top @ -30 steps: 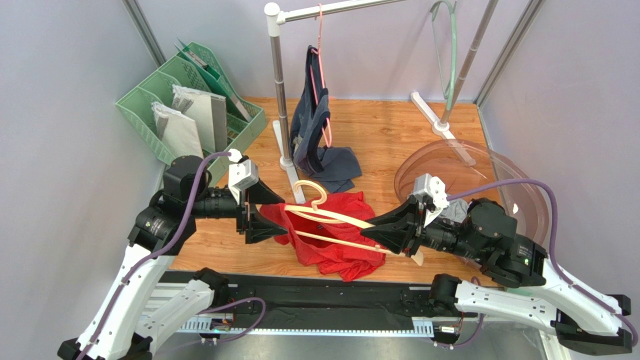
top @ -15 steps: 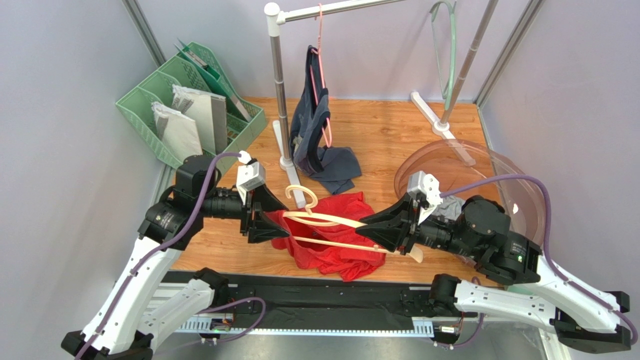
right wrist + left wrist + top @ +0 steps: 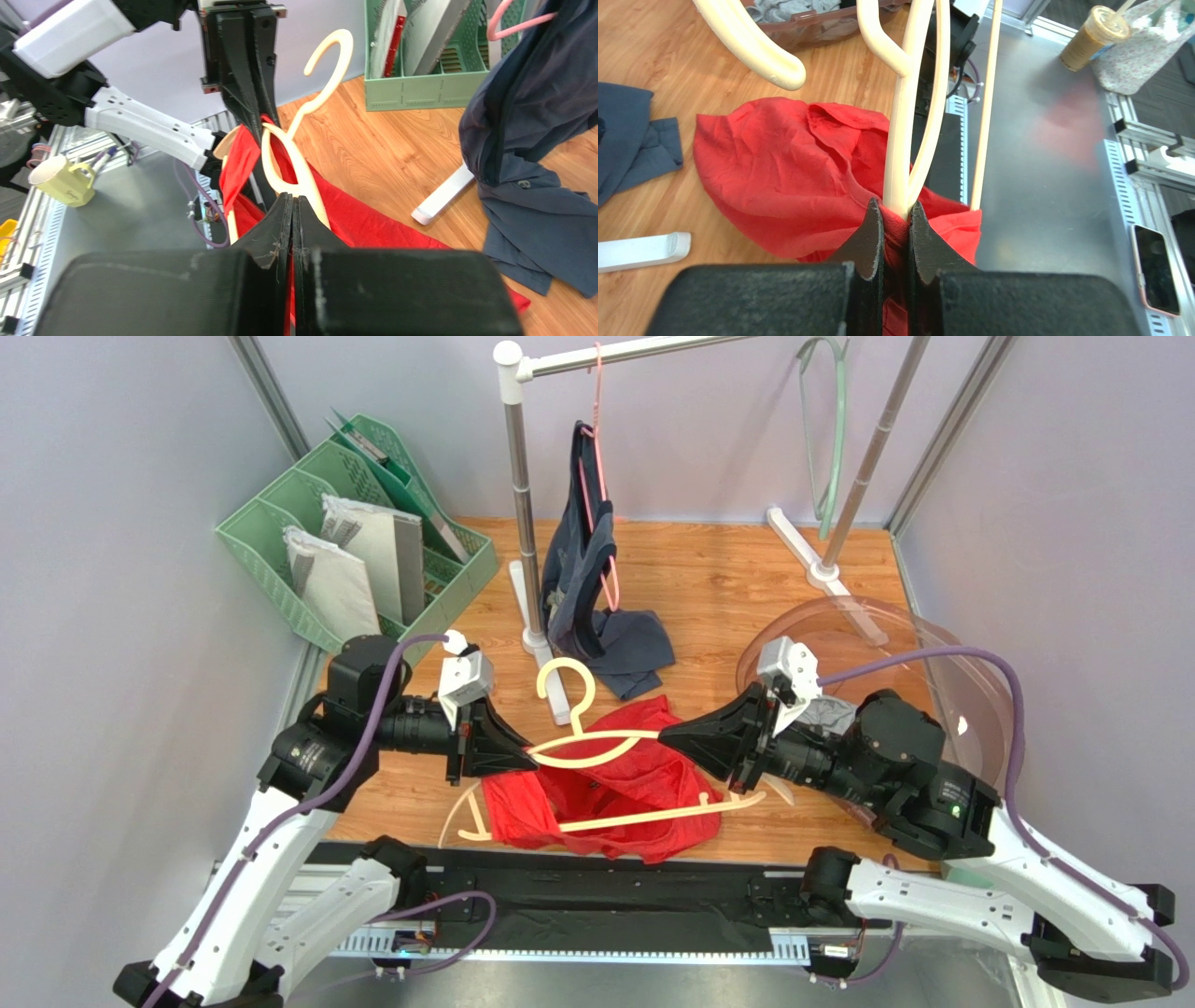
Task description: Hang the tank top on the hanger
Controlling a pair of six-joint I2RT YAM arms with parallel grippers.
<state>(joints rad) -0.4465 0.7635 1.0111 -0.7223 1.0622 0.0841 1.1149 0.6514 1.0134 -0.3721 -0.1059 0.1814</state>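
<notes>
The cream hanger (image 3: 596,745) hangs in the air between my two grippers, its hook (image 3: 561,679) pointing to the far side. The red tank top (image 3: 617,791) droops from it down to the table's near edge. My left gripper (image 3: 522,753) is shut on bunched red fabric, with the end of the hanger's arm (image 3: 906,140) pinched at its tips (image 3: 896,208). Facing it, my right gripper (image 3: 673,738) is shut on a thin fold of the tank top (image 3: 372,220). The hanger (image 3: 291,157) runs just past its tips (image 3: 291,201).
A green file rack (image 3: 358,532) stands at the back left. A rail post (image 3: 522,504) carries a navy top on a pink hanger (image 3: 589,546), with navy cloth (image 3: 631,651) below. At the right are a clear bowl (image 3: 912,651) and a mint hanger (image 3: 828,420).
My left gripper has shut on the fabric and hanger end. The right gripper has closed fully and stayed roughly in place. The hanger has tilted, and the top still hangs from it.
</notes>
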